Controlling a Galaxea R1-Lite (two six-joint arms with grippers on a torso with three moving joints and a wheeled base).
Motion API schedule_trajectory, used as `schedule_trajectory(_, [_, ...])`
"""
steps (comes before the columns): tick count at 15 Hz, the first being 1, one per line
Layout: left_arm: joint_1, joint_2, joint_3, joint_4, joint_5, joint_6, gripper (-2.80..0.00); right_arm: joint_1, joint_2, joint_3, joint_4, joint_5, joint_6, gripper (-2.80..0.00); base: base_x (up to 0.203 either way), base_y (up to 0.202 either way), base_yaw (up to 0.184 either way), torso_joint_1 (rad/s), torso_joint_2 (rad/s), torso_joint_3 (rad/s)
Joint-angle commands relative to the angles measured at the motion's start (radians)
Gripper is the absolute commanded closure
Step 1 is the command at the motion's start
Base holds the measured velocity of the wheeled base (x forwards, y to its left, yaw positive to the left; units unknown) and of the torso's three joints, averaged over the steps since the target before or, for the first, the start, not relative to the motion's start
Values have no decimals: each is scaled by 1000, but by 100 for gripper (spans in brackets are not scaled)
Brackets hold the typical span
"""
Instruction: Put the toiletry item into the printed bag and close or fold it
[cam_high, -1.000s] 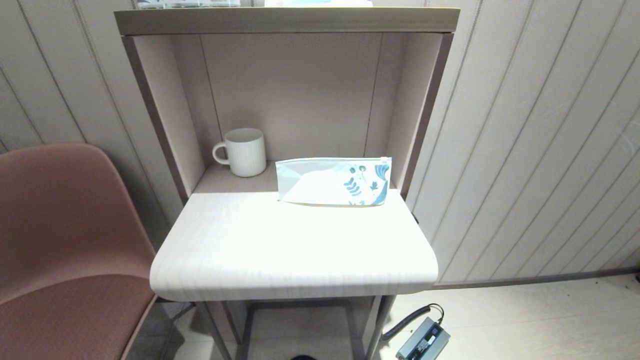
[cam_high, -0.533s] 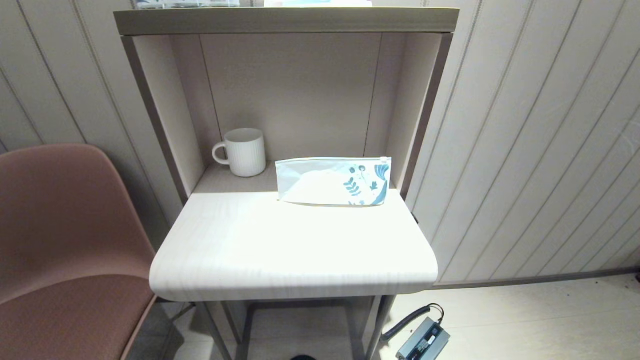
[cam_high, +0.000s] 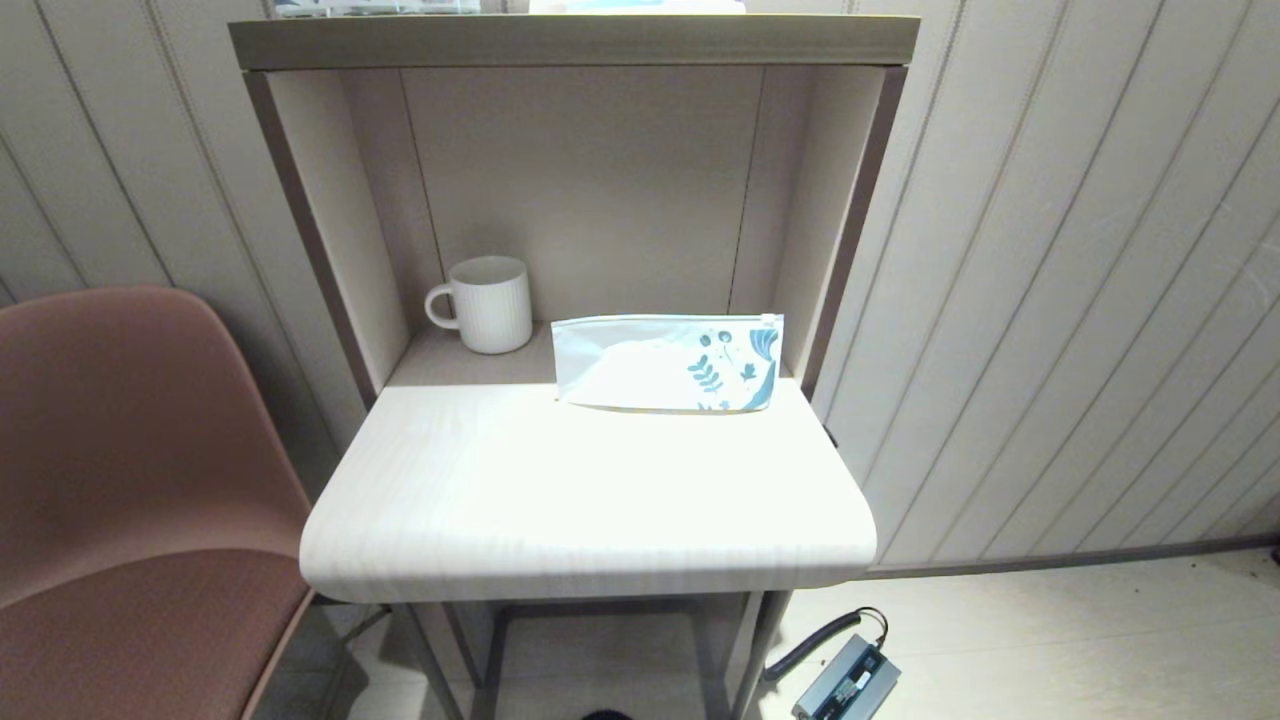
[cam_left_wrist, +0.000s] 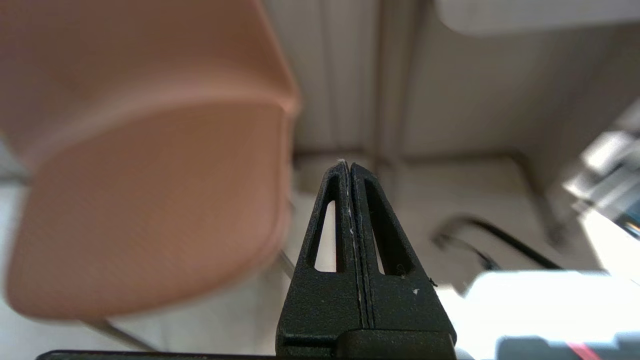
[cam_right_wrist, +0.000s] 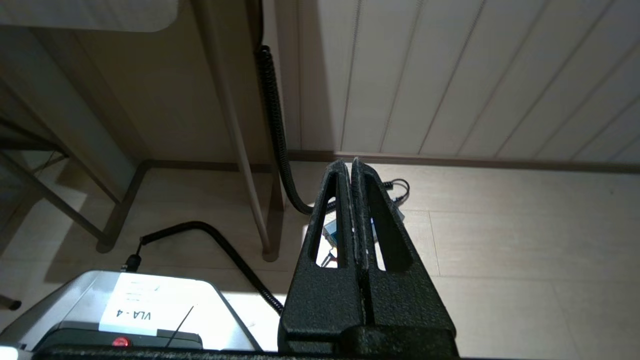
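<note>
The printed bag (cam_high: 667, 363) stands upright at the back right of the small desk, its blue leaf print at the right end and the zip slider at its top right corner. The white comb is out of view. Neither arm shows in the head view. My left gripper (cam_left_wrist: 348, 165) hangs low beside the chair, shut with nothing between its fingers. My right gripper (cam_right_wrist: 348, 162) hangs low near the floor by the desk legs, shut and empty too.
A white ribbed mug (cam_high: 488, 303) stands in the alcove left of the bag. The desk (cam_high: 560, 520) has side walls and a shelf above. A dusty pink chair (cam_high: 130, 480) stands at the left. A grey power box (cam_high: 848, 682) and cables lie on the floor.
</note>
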Motion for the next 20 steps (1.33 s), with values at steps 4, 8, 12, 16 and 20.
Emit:
schedule_trajectory(4, [-1, -44, 89, -200, 97, 19, 0, 0, 0, 18, -41, 102, -123, 0, 0, 0, 0, 0, 0, 0])
schedule_trajectory(8, [-1, -44, 121, -265, 35, 143, 0, 1, 12, 51, -81, 127, -174, 0, 0, 0, 0, 0, 0, 0])
schedule_trajectory(12, [-1, -44, 152, -323, -36, 174, 0, 1, 0, 82, -161, 80, -150, 0, 0, 0, 0, 0, 0, 0])
schedule_trajectory(16, [-1, -44, 187, -357, -90, 51, 0, 2, 0, 168, -351, -57, -116, 0, 0, 0, 0, 0, 0, 0])
schedule_trajectory(20, [-2, -42, 188, -340, -76, -7, 0, 2, 0, 168, -297, -63, -16, 0, 0, 0, 0, 0, 0, 0])
